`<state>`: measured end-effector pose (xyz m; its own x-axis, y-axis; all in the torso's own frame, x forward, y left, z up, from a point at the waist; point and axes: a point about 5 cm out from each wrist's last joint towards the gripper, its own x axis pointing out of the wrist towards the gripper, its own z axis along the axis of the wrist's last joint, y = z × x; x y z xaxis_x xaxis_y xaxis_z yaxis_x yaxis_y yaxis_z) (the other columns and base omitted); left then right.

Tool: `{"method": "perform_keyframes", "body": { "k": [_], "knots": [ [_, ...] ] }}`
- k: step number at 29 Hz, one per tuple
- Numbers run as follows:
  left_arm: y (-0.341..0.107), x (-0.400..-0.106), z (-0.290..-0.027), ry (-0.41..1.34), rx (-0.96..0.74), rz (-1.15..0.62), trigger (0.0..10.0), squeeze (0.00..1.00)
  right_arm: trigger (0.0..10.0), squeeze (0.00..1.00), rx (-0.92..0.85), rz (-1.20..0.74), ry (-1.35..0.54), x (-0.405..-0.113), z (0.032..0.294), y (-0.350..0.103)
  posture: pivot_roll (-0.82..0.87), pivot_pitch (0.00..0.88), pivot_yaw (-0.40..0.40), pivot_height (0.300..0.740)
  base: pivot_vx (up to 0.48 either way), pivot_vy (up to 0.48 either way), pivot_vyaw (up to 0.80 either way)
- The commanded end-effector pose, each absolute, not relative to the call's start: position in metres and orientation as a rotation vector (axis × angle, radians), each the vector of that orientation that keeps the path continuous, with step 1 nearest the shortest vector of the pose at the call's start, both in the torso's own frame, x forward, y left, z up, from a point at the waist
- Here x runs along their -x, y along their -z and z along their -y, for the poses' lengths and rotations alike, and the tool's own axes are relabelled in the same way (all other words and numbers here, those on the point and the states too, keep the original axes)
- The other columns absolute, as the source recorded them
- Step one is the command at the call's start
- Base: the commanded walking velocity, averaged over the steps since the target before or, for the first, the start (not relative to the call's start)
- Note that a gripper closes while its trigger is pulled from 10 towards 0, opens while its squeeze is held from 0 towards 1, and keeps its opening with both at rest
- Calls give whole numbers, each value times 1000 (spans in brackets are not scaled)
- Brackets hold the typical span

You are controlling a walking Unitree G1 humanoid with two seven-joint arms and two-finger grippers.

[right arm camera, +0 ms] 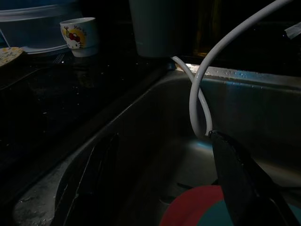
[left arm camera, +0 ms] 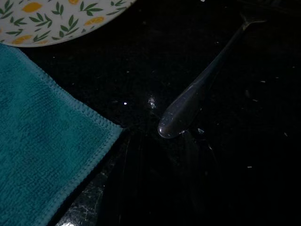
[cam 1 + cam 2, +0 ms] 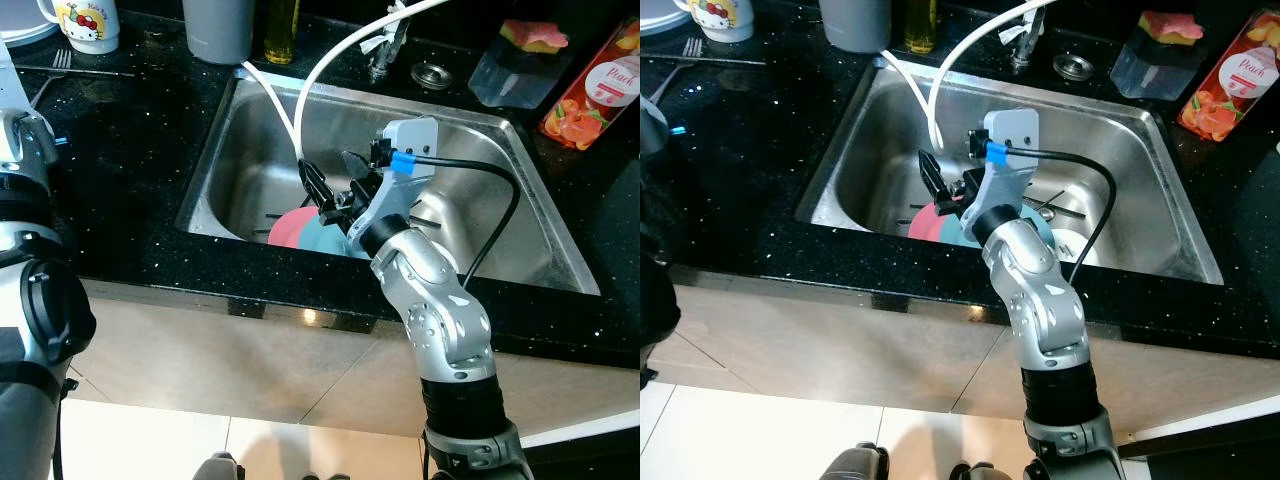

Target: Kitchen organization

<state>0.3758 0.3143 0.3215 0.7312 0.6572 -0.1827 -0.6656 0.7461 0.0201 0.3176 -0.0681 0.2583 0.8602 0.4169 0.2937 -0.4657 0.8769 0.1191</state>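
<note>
A: Surface & room?
B: Speckled black stone counter [image 3: 130, 170] w/ a stainless steel sink [image 3: 250, 150] set in; cream tiled floor [image 3: 150, 440] below. A white flexible hose [image 3: 330, 60] loops from the tap area down into the basin.

A: Robot's arms?
B: Right gripper [image 3: 332, 195] hangs over the basin, its black fingers spread apart w/ nothing between them, just above a pink round plate [image 3: 290, 228] and a teal round plate [image 3: 328, 238] lying in the sink bottom. Left gripper can't be judged, fingers unseen; left arm [image 3: 30, 290] sits at the counter's near edge.

A: Anything one view adds?
B: Head views: orange peach-juice carton [image 3: 590, 90], grey cup [image 3: 218, 28], white cartoon mug [image 3: 88, 22]. Left wrist view: teal microfibre cloth [image 2: 42, 155], lemon-print white plate [image 2: 56, 19], silver fork handle [image 2: 188, 106] on the counter. Right wrist view is dark: hose loop, sink wall, pink plate edge.
</note>
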Motion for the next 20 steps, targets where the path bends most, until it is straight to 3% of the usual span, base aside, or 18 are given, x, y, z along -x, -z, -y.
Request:
{"method": "perform_keyframes", "body": {
  "k": [1,12,16,17,20],
  "knots": [
    [-320,-373,-321,-743,91,-218,10000,0,10000,0,-200,268,-454,-315,73,-259,325,195,-117,740,0,0,0],
    [-299,-378,-311,-594,298,-354,10000,0,10000,0,-206,263,-446,-314,74,-258,316,194,-121,740,0,0,0],
    [-301,-388,-293,-442,246,-339,10000,0,10000,0,-207,263,-448,-315,74,-258,316,191,-123,740,0,0,0],
    [-308,-391,-287,-432,124,-301,10000,0,10000,0,-207,264,-448,-315,74,-258,317,190,-124,740,0,0,0],
    [-314,-394,-280,-410,2,-257,10000,0,10000,0,-207,264,-449,-315,73,-258,316,186,-123,740,0,0,0]
  ]
}}
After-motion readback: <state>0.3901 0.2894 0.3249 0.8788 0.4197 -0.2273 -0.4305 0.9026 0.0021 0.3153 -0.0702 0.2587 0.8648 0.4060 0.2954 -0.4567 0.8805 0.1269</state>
